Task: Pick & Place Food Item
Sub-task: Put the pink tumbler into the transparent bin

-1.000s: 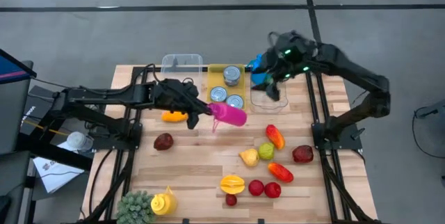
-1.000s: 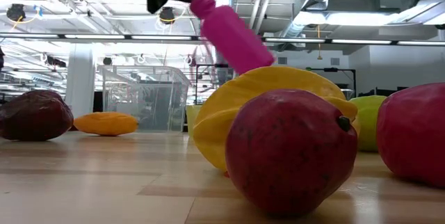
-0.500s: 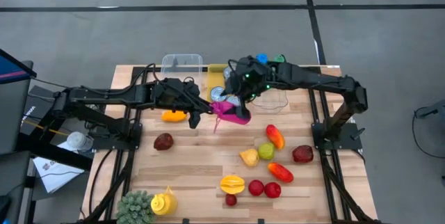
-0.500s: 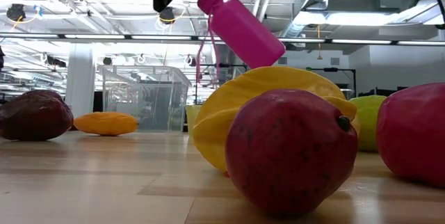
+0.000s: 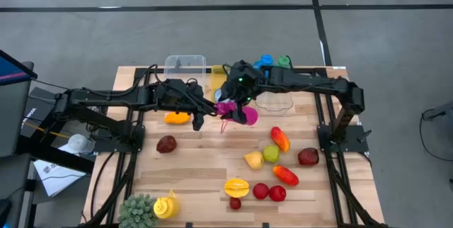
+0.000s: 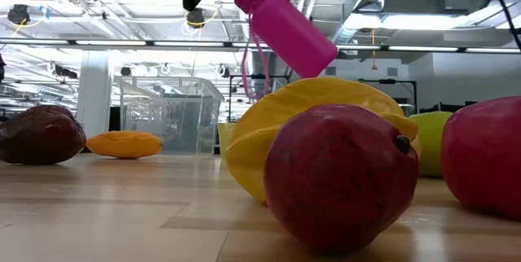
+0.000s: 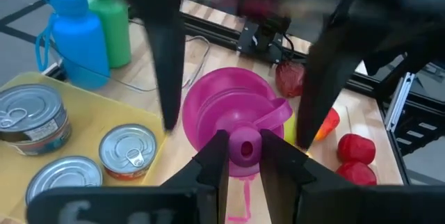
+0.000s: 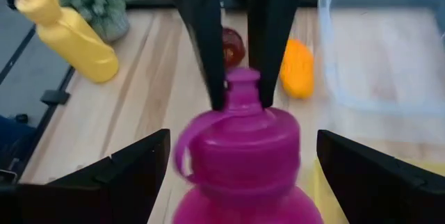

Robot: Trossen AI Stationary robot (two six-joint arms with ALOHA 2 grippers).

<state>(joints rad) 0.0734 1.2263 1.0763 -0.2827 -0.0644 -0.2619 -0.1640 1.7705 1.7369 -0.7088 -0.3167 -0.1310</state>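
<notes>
bottle held over the table's middle, between both arms

the bottle [image 5: 237, 112] hangs above the table [image 5: 198, 178], tilted, just in front of the tray [image 5: 219, 79] holding the cans [image 5: 223, 95]. the left gripper [image 5: 207, 112] clamps its cap from the left; the right gripper [image 5: 232, 103] straddles it, fingers spread. a bin [image 5: 185, 65] sits left of the tray. fruit [image 5: 271, 154] lies front right.

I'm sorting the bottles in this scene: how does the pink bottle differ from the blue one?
The pink bottle is held in the air by its cap in the shut left gripper, tilted above the table; the blue bottle stands upright at the table's far edge, untouched. The pink one has the open right gripper on either side of it; the blue one stands beside a green bottle. Both have a carry loop at the neck.
</notes>
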